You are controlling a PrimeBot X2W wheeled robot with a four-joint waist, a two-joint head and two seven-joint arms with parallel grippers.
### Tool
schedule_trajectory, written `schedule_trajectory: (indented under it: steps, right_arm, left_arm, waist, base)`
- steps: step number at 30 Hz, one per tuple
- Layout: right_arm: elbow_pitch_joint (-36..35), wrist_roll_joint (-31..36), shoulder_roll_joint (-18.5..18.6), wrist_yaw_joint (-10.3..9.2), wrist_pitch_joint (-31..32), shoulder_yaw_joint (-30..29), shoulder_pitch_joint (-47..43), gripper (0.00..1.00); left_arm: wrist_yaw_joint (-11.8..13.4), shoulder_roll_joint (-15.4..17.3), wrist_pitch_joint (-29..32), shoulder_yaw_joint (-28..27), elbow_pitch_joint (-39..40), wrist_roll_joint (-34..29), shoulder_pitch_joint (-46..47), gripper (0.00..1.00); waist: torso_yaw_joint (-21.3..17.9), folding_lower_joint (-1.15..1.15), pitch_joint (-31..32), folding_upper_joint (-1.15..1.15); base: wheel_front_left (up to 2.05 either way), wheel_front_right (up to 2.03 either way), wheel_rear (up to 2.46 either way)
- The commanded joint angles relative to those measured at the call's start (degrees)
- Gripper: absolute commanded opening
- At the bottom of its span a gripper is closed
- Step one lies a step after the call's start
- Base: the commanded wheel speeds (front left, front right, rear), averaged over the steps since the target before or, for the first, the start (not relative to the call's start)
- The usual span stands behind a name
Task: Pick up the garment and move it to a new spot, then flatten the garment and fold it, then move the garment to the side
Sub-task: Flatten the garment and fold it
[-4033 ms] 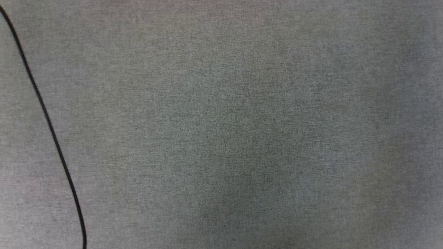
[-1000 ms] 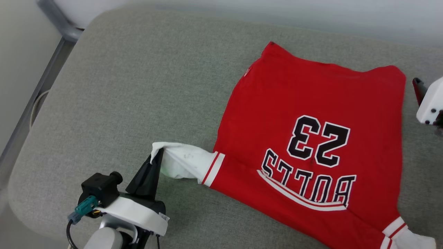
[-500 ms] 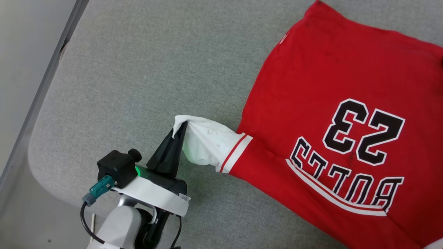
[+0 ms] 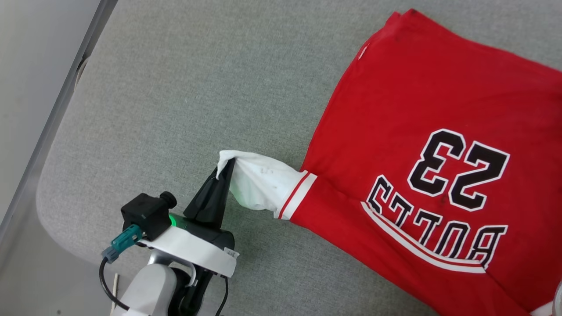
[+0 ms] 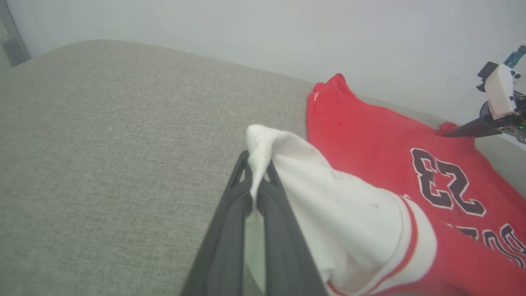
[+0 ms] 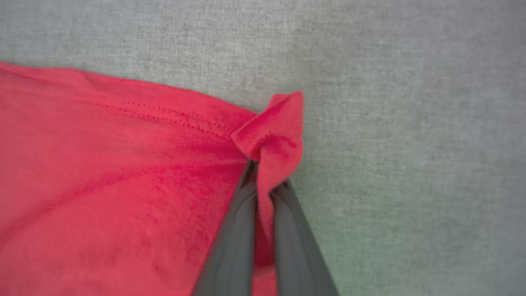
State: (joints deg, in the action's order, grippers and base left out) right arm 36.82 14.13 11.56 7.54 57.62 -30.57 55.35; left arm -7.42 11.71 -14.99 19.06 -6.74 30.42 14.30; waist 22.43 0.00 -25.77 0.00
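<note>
Under garment [image 4: 417, 109], grey fabric cushion [image 4: 175, 87]

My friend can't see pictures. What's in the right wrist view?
The right gripper is pinched shut on a bunched-up corner of the garment, a red shirt. The rest of the shirt spreads out to the left over a grey fabric cushion.

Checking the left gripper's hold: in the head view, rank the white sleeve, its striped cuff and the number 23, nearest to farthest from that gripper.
1. white sleeve: pinched in the shut left gripper.
2. striped cuff: just right of the sleeve.
3. number 23: far right, on the garment.
</note>
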Motion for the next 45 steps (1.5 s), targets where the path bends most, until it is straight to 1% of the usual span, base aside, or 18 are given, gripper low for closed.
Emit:
schedule_trajectory:
  steps: [1,3,4,8,12,14,18,21,24,29,31,34,37,40,41,42,43,45]
  right_arm:
    - [0.47,-0.31,0.46,-0.10,-0.09,0.80,-2.78,0.00]
    - [-1.01,-1.45,1.42,-0.10,-0.71,3.03,-2.66,0.00]
    - [-1.01,-1.45,1.42,-0.10,-0.71,3.03,-2.66,0.00]
    - [-3.74,-5.49,2.89,-0.09,-1.57,7.36,-4.76,0.00]
    - [-8.39,-10.45,3.98,-0.09,-0.81,10.31,-10.38,0.00]
    - [-12.39,-13.02,4.27,-0.08,-0.12,11.17,-14.41,0.00]
    - [-20.97,-18.06,4.46,-0.08,1.58,10.57,-24.51,0.00]
    - [-27.31,-21.03,3.12,-0.08,2.60,8.40,-32.88,0.00]
    - [-31.92,-23.20,1.37,-0.08,2.70,5.27,-41.05,0.00]
    - [-36.99,-25.72,-4.57,-0.08,0.97,0.34,-52.87,0.00]
    - [-37.95,-26.77,-6.52,-0.08,-0.48,-1.00,-56.14,0.00]
    - [-36.79,-28.62,-8.20,-0.08,-2.90,-2.07,-60.08,0.00]
    - [-33.55,-31.02,-8.67,-0.08,-6.26,-1.59,-61.72,0.00]
    - [-29.29,-33.78,-8.69,-0.08,-11.94,-0.09,-61.71,0.00]
    - [-28.11,-34.14,-8.64,-0.08,-14.28,0.35,-61.31,0.22]
    - [-26.96,-34.59,-8.65,-0.08,-16.46,0.87,-60.90,0.54]
    - [-26.26,-34.80,-8.66,-0.08,-19.10,1.22,-60.19,1.00]
    - [-25.70,-34.81,-8.63,-0.08,-25.44,1.46,-58.34,1.00]
  left_arm:
    - [-0.11,0.21,-0.26,-0.54,-0.25,-0.18,-0.89,0.00]
    - [-0.09,0.57,-0.25,-0.93,-0.59,-0.40,-1.76,0.00]
    - [-0.09,0.57,-0.25,-0.93,-0.59,-0.40,-1.76,0.00]
    - [-0.05,1.14,-0.26,-2.54,-1.23,-1.05,-3.91,0.00]
    - [-0.02,1.50,-0.21,-4.45,-1.95,-1.66,-6.41,0.00]
    - [0.25,1.75,-0.21,-5.37,-2.27,-1.95,-7.68,0.00]
    - [0.58,2.57,-0.16,-6.16,-3.67,-1.41,-9.80,0.00]
    - [1.20,3.13,0.12,-6.64,-4.30,-0.94,-11.60,0.00]
    - [1.90,3.65,0.68,-7.27,-4.70,-0.48,-13.20,0.00]
    - [2.46,4.77,1.89,-8.03,-5.25,0.49,-15.35,0.00]
    - [2.64,5.08,2.27,-8.21,-5.36,0.72,-15.55,0.00]
    - [2.86,5.32,2.57,-8.50,-5.63,1.24,-16.19,0.00]
    - [2.89,5.60,2.92,-8.65,-5.65,1.68,-16.24,0.00]
    - [2.59,5.75,3.55,-8.27,-5.77,2.05,-15.64,0.00]
    - [2.51,5.80,3.56,-8.19,-5.78,2.07,-15.36,0.00]
    - [2.42,5.82,3.52,-8.08,-5.81,2.07,-15.08,0.00]
    - [2.39,5.84,3.57,-7.94,-5.84,2.09,-14.91,0.00]
    - [2.22,5.89,3.64,-7.69,-5.84,2.18,-14.47,0.00]
  waist:
    - [-1.11,0.00,2.21,0.00]
    - [-2.02,0.00,4.07,0.00]
    - [-2.02,0.00,4.07,0.00]
    - [-4.49,0.00,8.19,0.00]
    - [-7.50,0.00,12.36,0.00]
    - [-9.06,0.00,14.03,0.00]
    - [-12.25,0.00,17.07,0.00]
    - [-14.58,0.00,19.18,0.00]
    - [-16.67,0.00,21.15,0.00]
    - [-19.43,0.00,23.28,0.00]
    - [-20.30,0.00,23.39,0.00]
    - [-21.58,0.00,23.47,0.00]
    - [-22.53,0.00,23.08,0.00]
    - [-22.85,0.00,22.52,0.00]
    - [-22.85,0.00,22.33,0.00]
    - [-22.82,0.00,22.17,0.00]
    - [-22.70,0.00,21.99,0.00]
    - [-22.40,0.00,21.59,0.00]
  base:
    - [0.00,0.00,0.00]
    - [0.00,0.00,0.00]
    - [0.00,0.00,0.00]
    - [0.00,0.00,0.00]
    - [0.00,0.00,0.00]
    - [0.00,0.00,0.00]
    - [0.00,0.00,0.00]
    - [0.00,0.00,0.00]
    - [0.00,0.00,0.00]
    - [0.00,0.00,0.00]
    - [0.00,0.00,0.00]
    - [0.00,0.00,0.00]
    - [0.00,0.00,0.00]
    - [0.00,0.00,0.00]
    - [0.00,0.00,0.00]
    - [0.00,0.00,0.00]
    - [0.00,0.00,0.00]
    - [0.00,0.00,0.00]
